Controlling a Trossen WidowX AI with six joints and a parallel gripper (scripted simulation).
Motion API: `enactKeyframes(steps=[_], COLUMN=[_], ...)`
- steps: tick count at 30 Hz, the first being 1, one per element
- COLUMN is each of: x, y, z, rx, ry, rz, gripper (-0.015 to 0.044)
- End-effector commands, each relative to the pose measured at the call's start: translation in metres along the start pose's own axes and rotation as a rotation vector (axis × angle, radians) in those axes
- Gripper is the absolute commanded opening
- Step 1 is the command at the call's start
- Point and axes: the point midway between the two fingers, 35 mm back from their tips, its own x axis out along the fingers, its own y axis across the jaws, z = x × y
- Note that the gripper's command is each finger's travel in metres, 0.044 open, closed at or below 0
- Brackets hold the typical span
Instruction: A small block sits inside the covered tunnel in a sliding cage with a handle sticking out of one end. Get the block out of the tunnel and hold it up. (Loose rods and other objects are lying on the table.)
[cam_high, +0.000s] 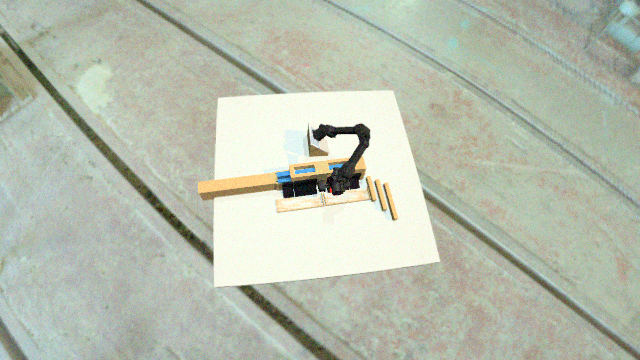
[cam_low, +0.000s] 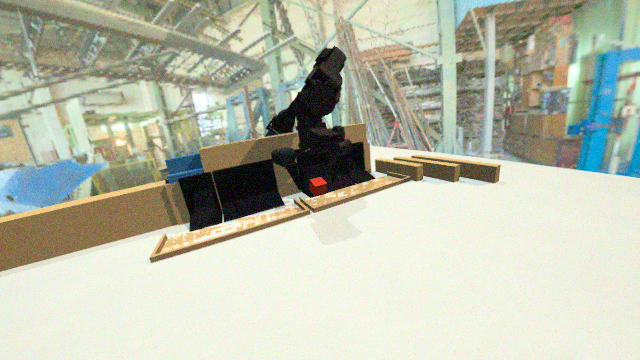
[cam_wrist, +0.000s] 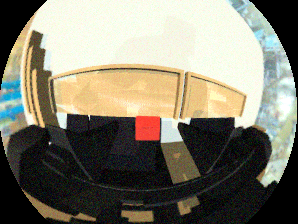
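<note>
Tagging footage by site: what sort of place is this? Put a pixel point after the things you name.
Probably a workshop or warehouse: open roof trusses overhead, long rods or pipes (cam_low: 350, 85) leaning at the back, and stacked brown boxes (cam_low: 535, 132) near blue metal framework (cam_low: 602, 110).
</note>
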Motion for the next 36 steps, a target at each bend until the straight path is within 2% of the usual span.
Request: enactKeyframes(steps=[1, 7, 19, 25, 28, 36], x=[0.008, 0.016, 0.011, 0.011, 0.006, -0.026], y=[0.002, 0.003, 0.001, 0.001, 0.001, -0.003], z=[-0.003, -0.005, -0.003, -0.003, -0.002, 0.004], rx=[0.005, 0.005, 0.0, 0.0, 0.0, 0.002], ry=[0.004, 0.004, 0.001, 0.001, 0.001, 0.001], rz=[0.007, 0.01, 0.004, 0.004, 0.002, -0.005], gripper=[0.044, 0.044, 0.0125, 0.0085, 0.0006, 0.0])
